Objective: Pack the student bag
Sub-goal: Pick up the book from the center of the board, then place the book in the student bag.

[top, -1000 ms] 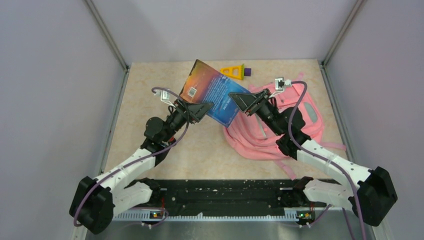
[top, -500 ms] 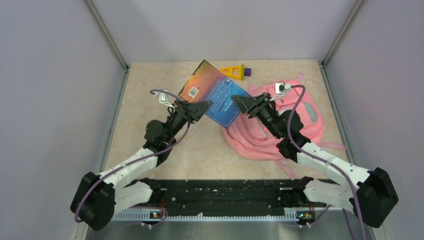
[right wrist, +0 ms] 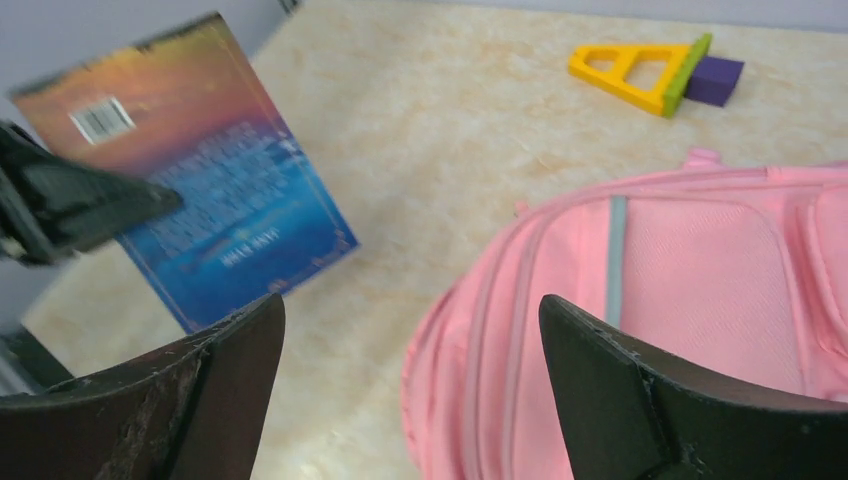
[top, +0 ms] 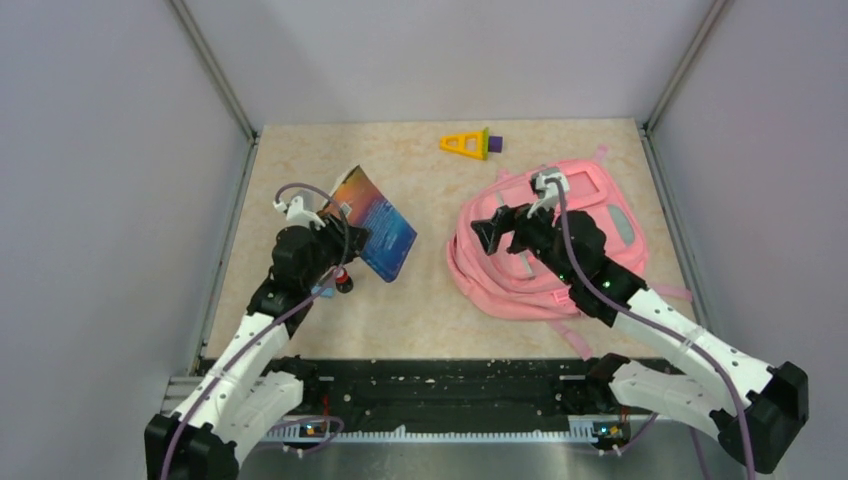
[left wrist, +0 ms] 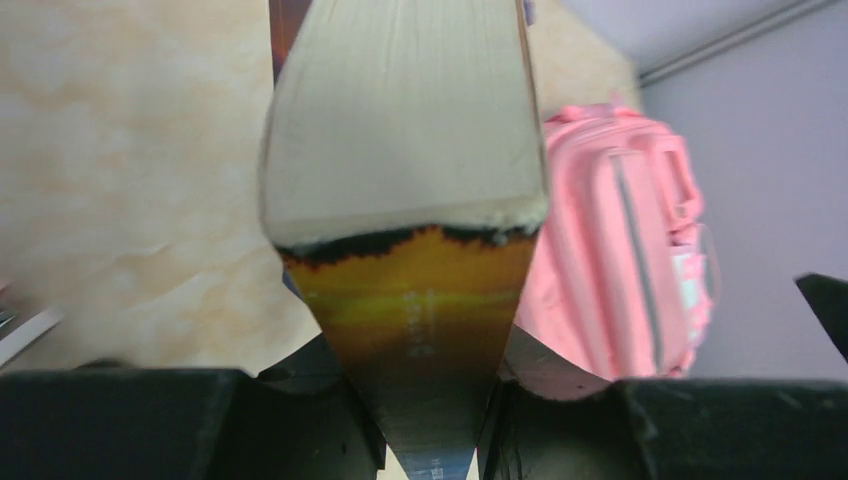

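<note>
Left gripper (top: 340, 255), mid-left of frame, pinches the glossy blue-and-orange paperback book (top: 378, 228) by its lower edge, tilted above the beige marbled table (top: 300, 160). Change: a second ago both grippers held this book at mid-table. The right gripper (top: 495, 232) has let go, jaws spread, and hovers over the left edge of the soft pink fabric student bag (top: 600, 195), centre-right. No open mouth visible on the bag; likely the right arm is freed to open it. Yellow triangle toy with purple block (top: 467, 143), upper centre, unmoved.
</note>
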`<action>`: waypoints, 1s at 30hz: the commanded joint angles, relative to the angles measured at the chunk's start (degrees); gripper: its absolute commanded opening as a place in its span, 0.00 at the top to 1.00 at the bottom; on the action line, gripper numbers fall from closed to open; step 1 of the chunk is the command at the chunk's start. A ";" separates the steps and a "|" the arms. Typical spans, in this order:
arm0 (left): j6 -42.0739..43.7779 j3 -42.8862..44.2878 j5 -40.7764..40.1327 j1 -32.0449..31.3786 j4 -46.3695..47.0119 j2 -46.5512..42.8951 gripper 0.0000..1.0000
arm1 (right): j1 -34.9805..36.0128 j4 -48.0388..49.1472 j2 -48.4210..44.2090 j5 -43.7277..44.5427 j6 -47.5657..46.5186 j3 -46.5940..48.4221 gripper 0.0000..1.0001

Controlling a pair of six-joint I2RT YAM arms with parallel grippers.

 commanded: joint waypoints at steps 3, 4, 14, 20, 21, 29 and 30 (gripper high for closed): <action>7.19 9.06 8.67 5.54 -6.93 0.17 1.00 | 8.35 -9.82 4.89 8.07 -18.39 0.89 0.07; 7.92 8.66 8.53 5.66 -6.73 -0.01 1.00 | 10.44 -10.61 6.31 10.03 -20.88 1.05 0.07; 8.13 6.01 7.90 6.04 -3.19 -3.71 1.00 | 18.00 -18.64 19.72 28.26 -23.20 4.11 0.09; 7.71 6.42 9.04 6.04 -3.50 -4.19 1.00 | 18.40 -21.67 25.26 27.82 -22.30 6.27 0.09; 7.73 6.55 9.02 6.04 -3.49 -4.20 1.00 | 18.38 -22.25 26.13 29.20 -21.74 6.38 0.09; 7.59 7.50 9.89 6.13 -3.49 -4.21 1.00 | 18.39 -26.51 26.71 39.32 -14.30 8.11 0.28; 7.56 7.52 10.01 6.13 -3.49 -4.28 1.00 | 18.38 -26.02 25.76 38.37 -14.10 8.01 0.31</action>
